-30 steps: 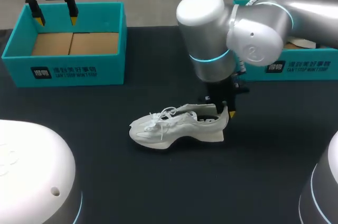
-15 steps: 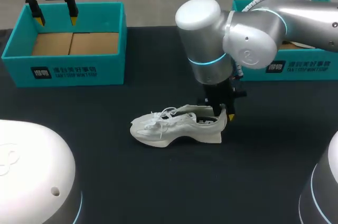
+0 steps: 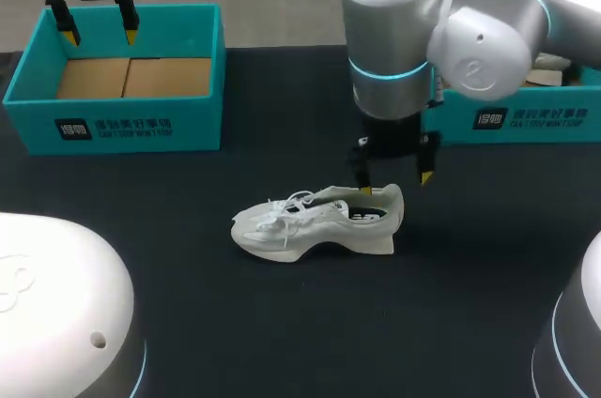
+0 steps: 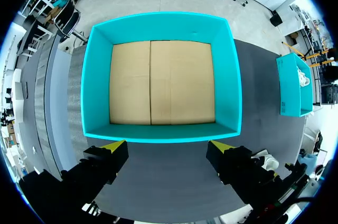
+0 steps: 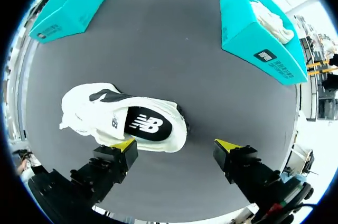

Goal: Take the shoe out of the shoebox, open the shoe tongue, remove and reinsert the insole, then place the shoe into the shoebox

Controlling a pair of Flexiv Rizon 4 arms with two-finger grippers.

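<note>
From above, the white shoe [image 3: 317, 221] stands on its sole in the middle of the black table [image 3: 282, 323], toe to the left and heel to the right, outside both boxes. The right gripper [image 3: 394, 180] hangs just over the heel with its jaws wide apart and nothing in them. One yellow tip is right by the heel's rim, and I cannot tell if it touches. The left gripper [image 3: 100, 35] hangs over the left shoebox [image 3: 141, 121] at the far left, jaws wide apart and holding nothing. The right shoebox [image 3: 526, 118] sits at the far right, partly behind the arm. From the left wrist, the left gripper [image 4: 168, 147] has its two tips far apart above the near wall of the left shoebox [image 4: 97, 76], and only the brown floor shows inside. From the right wrist, the right gripper [image 5: 176, 147] is spread wide, and the white shoe [image 5: 121, 121] lies ahead of one finger, with its heel poking into the gap. The dark insole shows inside the shoe. The right shoebox [image 5: 248, 34] is well apart from the shoe, with something white [image 5: 272, 20] in it.
</note>
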